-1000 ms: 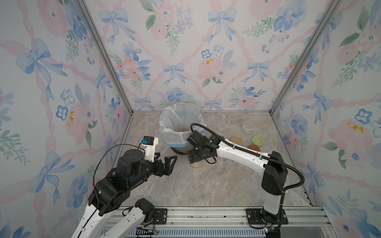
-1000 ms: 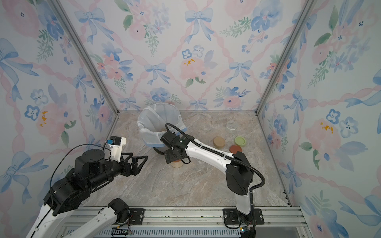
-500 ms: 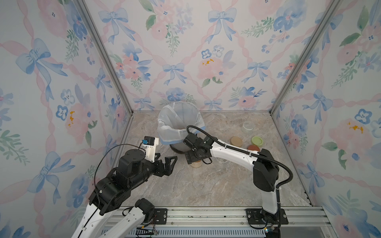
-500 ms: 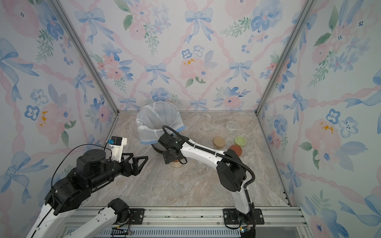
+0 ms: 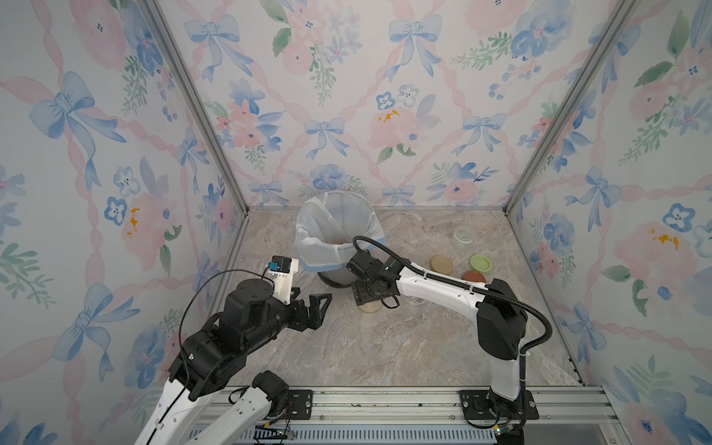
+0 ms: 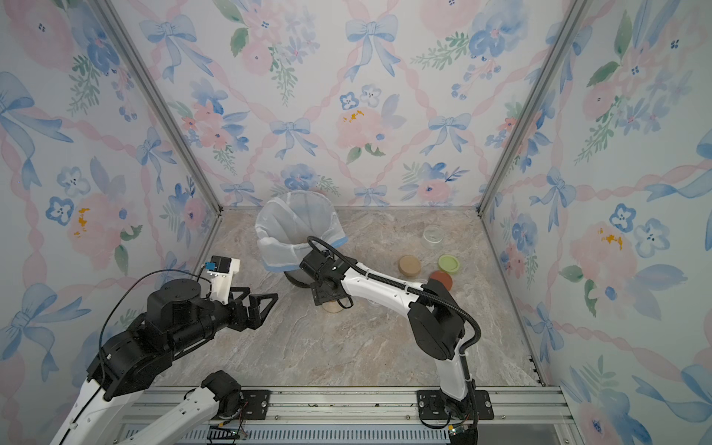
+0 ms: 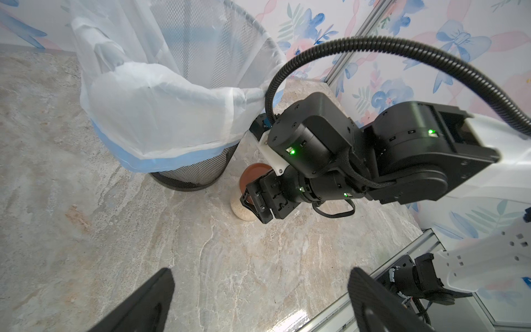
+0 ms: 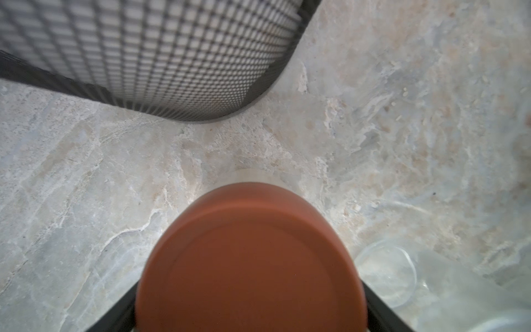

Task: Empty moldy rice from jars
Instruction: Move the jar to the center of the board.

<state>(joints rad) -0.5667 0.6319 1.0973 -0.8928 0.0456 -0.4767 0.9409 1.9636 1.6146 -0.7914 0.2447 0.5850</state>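
Left wrist view: jar (image 7: 236, 205) upright on table (image 7: 143, 244), packed with rice (image 7: 242, 214), just near-right of bin (image 7: 189, 178), lid (image 8: 250, 258) on. Clamped at that lid by right gripper (image 7: 253, 199), jaws tight on either side, likely to unscrew it before tipping into bin. Low reach of right arm from right side, wrist bent down. Left gripper (image 5: 311, 306) near left, well apart, jaws wide, empty, aimed at jar, probably ready to steady glass.

Matt rust-red lid (image 8: 250, 258), dark wire-mesh bin (image 8: 143, 57), smooth marbled tabletop (image 8: 86, 172)
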